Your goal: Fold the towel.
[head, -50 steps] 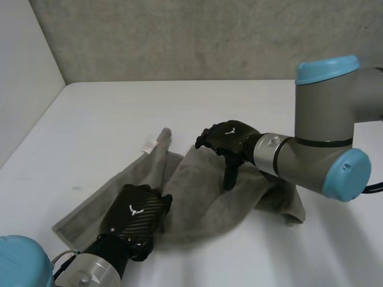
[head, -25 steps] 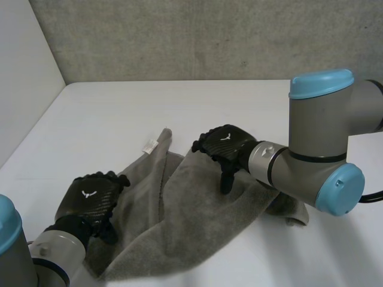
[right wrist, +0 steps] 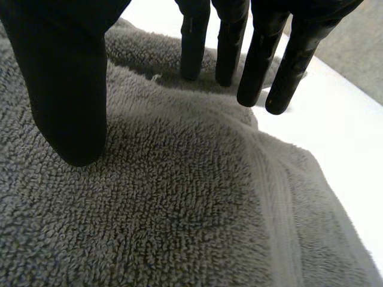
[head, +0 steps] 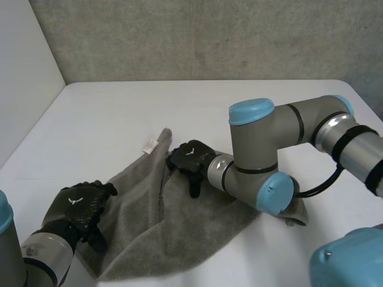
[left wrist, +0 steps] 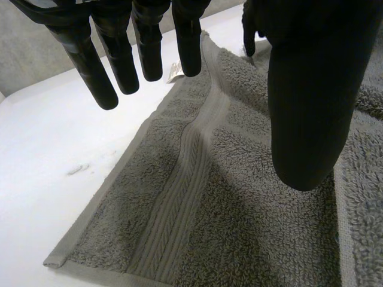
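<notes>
A grey towel (head: 197,224) lies rumpled on the white table, with a white label (head: 149,144) at its far corner. My left hand (head: 78,206) hovers over the towel's near left edge. Its fingers (left wrist: 119,60) are straight and apart from the thumb, above the towel's woven band (left wrist: 179,197), and hold nothing. My right hand (head: 190,156) is over the towel's far middle, beside a lengthwise crease. Straight fingers (right wrist: 257,60) and thumb point down at the towel (right wrist: 179,209) with no cloth pinched between them. The right forearm hides part of the towel's right side.
The right arm's elbow (head: 263,179) reaches low across the towel's right half. Bare table (head: 179,107) stretches behind the towel to a grey back wall, and a pale side wall (head: 24,89) closes the left.
My left hand moved left from the towel's middle to its left edge and opened. The right arm swung left, carrying its hand toward the crease. The towel's left part lies flatter.
</notes>
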Robot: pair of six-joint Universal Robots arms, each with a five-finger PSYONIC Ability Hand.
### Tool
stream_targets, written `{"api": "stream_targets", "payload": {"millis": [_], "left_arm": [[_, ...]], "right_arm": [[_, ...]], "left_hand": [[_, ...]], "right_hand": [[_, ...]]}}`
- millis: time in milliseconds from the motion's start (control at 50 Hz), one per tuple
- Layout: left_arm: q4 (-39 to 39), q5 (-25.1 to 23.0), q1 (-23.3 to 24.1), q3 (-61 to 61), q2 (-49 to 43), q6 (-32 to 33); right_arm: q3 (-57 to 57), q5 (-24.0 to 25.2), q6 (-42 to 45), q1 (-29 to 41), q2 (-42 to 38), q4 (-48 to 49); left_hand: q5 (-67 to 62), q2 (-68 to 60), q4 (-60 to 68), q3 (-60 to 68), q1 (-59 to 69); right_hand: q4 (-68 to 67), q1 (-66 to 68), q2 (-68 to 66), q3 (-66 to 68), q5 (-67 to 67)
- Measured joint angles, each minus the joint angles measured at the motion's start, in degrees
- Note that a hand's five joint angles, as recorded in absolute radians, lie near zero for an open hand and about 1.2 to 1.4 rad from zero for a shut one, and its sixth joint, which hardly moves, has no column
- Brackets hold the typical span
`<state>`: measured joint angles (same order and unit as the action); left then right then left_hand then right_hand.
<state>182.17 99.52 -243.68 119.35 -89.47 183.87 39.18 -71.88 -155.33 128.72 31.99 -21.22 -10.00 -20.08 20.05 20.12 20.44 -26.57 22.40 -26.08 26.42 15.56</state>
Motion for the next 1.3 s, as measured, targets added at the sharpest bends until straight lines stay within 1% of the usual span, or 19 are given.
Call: {"api": "stream_targets", "payload": {"millis": [140, 200, 220, 240, 260, 300, 360, 560, 660, 700, 760, 800, 900, 920, 940, 980, 1080, 1240, 1300], "left_arm": [[0.1, 0.0, 0.0, 0.0, 0.0, 0.0], [0.1, -0.1, 0.0, 0.0, 0.0, 0.0], [0.1, -0.1, 0.0, 0.0, 0.0, 0.0], [0.1, -0.1, 0.0, 0.0, 0.0, 0.0], [0.1, -0.1, 0.0, 0.0, 0.0, 0.0], [0.1, -0.1, 0.0, 0.0, 0.0, 0.0], [0.1, 0.0, 0.0, 0.0, 0.0, 0.0], [0.1, 0.0, 0.0, -0.1, 0.0, 0.0], [0.1, -0.4, 0.0, -0.2, 0.1, 0.0], [0.1, -1.5, 0.1, -0.2, 0.0, 0.0], [0.1, -3.4, 0.0, -0.3, -0.2, 0.0], [0.1, -6.5, -0.1, -0.6, -0.6, -0.1], [0.3, -10.9, -1.2, -1.7, -2.5, -0.3], [0.3, -10.9, -1.2, -1.7, -2.5, -0.3], [0.5, -12.5, -2.0, -2.7, -4.6, -0.4], [0.6, -12.9, -2.3, -3.6, -6.0, -0.5], [1.1, -11.9, -2.9, -6.7, -10.7, -0.5], [3.3, -5.3, -3.0, -11.5, -16.9, -0.4], [3.8, -4.2, -3.0, -11.9, -17.5, -0.4]], "right_arm": [[-4.2, 0.1, -0.1, 0.3, -3.5, -1.9], [-4.6, 0.1, -0.1, 0.3, -3.9, -2.0], [-4.7, 0.1, -0.1, 0.3, -4.1, -2.0], [-4.8, 0.1, -0.1, 0.3, -4.1, -2.0], [-4.9, 0.1, -0.1, 0.3, -4.1, -1.9], [-5.0, 0.1, -0.1, 0.3, -4.1, -1.8], [-5.4, 0.0, -0.5, 0.3, -3.6, -1.3], [-3.5, -5.0, -3.6, 0.2, 3.0, 3.2], [1.5, -10.7, -4.4, -0.7, 10.1, 4.5], [5.2, -12.7, -4.8, -1.7, 14.0, 5.2], [9.2, -13.9, -5.2, -2.7, 17.7, 6.5], [13.9, -14.6, -5.8, -3.7, 21.5, 8.3], [22.0, -15.0, -6.6, -4.8, 27.3, 12.0], [22.0, -15.0, -6.6, -4.8, 27.3, 12.0], [26.0, -15.0, -6.8, -5.3, 29.8, 13.6], [28.0, -14.9, -6.9, -5.6, 30.9, 14.2], [33.3, -14.6, -7.0, -6.4, 32.9, 15.1], [40.4, -13.6, -6.9, -8.0, 37.1, 16.2], [42.0, -13.1, -6.9, -8.4, 38.4, 16.8]], "left_hand": [[0.0, 0.1, -0.1, -0.1, 0.0], [0.0, 0.1, -0.1, -0.1, 0.0], [0.0, 0.1, -0.1, -0.1, 0.0], [0.1, 0.1, -0.1, -0.1, 0.0], [0.1, 0.1, -0.1, -0.1, 0.0], [0.1, 0.1, -0.1, -0.1, 0.0], [0.2, 0.1, -0.1, -0.1, 0.0], [0.2, 0.1, -0.1, -0.1, 0.0], [0.2, 0.1, -0.1, -0.1, 0.0], [0.2, 0.2, -0.1, -0.1, 0.0], [0.2, 0.2, -0.2, -0.1, 0.0], [0.2, 0.2, -0.2, -0.1, 0.0], [0.2, 0.3, -0.2, -0.3, 0.0], [0.2, 0.3, -0.2, -0.3, 0.0], [0.4, 0.4, -0.4, -0.3, -0.3], [0.7, 0.7, -0.7, -0.7, -0.4], [1.9, 1.8, -1.8, -1.9, -1.8], [2.2, 2.2, -2.2, -2.2, -1.9], [2.2, 2.2, -2.2, -2.2, -1.9]], "right_hand": [[-0.6, 0.4, -0.3, 0.8, 0.7], [-3.6, 3.5, -4.1, 3.7, 3.3], [-12.6, 11.6, -13.9, 12.8, 11.7], [-15.5, 14.2, -17.1, 15.7, 14.3], [-23.4, 20.7, -24.2, 23.5, 21.9], [-25.9, 22.9, -27.8, 26.0, 24.4], [-40.7, 32.9, -41.0, 40.1, 38.5], [-41.3, 32.9, -41.0, 40.3, 39.2], [-41.5, 32.9, -41.0, 41.0, 39.7], [-41.5, 32.9, -41.0, 41.0, 39.8], [-41.5, 32.9, -41.0, 41.0, 39.9], [-41.5, 32.9, -41.0, 41.0, 39.9], [-41.5, 32.9, -41.0, 41.0, 39.9], [-41.5, 32.9, -41.0, 41.0, 39.9], [-41.5, 32.9, -41.0, 41.0, 39.9], [-41.5, 32.9, -41.0, 41.0, 39.9], [-41.5, 32.9, -41.0, 41.0, 40.1], [-41.5, 32.8, -41.0, 41.2, 40.1], [-41.5, 32.9, -41.0, 41.2, 40.1]]}}
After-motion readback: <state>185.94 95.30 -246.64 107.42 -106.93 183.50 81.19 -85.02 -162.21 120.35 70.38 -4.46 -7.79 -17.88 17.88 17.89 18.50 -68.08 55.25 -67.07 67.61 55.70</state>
